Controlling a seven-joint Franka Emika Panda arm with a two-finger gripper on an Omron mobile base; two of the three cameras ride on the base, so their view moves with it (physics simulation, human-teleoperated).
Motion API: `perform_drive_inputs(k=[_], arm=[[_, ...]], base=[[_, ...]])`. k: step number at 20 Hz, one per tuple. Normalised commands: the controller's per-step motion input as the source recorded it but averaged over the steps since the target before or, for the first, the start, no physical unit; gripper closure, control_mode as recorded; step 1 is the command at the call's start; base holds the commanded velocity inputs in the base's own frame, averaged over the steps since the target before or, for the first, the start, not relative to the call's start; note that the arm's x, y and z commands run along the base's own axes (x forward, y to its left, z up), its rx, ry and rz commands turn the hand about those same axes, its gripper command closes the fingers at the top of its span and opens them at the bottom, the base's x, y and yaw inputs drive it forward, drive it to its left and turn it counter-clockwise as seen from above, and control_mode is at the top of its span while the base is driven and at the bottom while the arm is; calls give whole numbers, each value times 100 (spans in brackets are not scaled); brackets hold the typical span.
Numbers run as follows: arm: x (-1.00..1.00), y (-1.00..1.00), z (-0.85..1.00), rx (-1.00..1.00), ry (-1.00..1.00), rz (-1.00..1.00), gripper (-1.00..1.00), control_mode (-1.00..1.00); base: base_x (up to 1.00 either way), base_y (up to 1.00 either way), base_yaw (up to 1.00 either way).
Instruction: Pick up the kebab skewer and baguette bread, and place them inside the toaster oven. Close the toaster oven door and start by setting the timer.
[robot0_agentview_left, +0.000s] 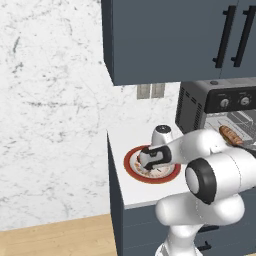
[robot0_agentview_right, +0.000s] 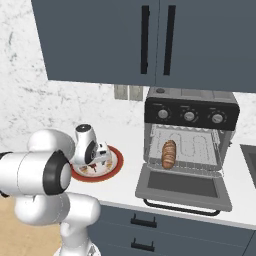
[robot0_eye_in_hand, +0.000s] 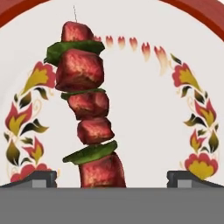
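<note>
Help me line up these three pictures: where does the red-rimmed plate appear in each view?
Left base view: plate at centre, on the counter, partly behind the gripper.
Right base view: plate at left of centre, left of the toaster oven.
Hand view: plate close up under the kebab skewer.
Shared landmark: the plate's red rim.

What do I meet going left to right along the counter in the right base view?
Red-rimmed round plate with the open gripper over it → golden-brown baguette bread inside the dark grey toaster oven, its glass door dropped open.
</note>
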Motion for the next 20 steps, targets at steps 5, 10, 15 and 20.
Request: perform_drive_inputs(k=[5, 10, 15, 20], arm=[[20, 4, 0, 0, 0, 6, -100, -100], [12, 21, -13, 0, 0, 6, -100, -100], [-5, 12, -13, 0, 0, 1, 100, -100], [-12, 1, -7, 0, 1, 0, 100, -100]], base=[[0, 0, 0], [0, 0, 0], [0, 0, 0], [0, 0, 0]])
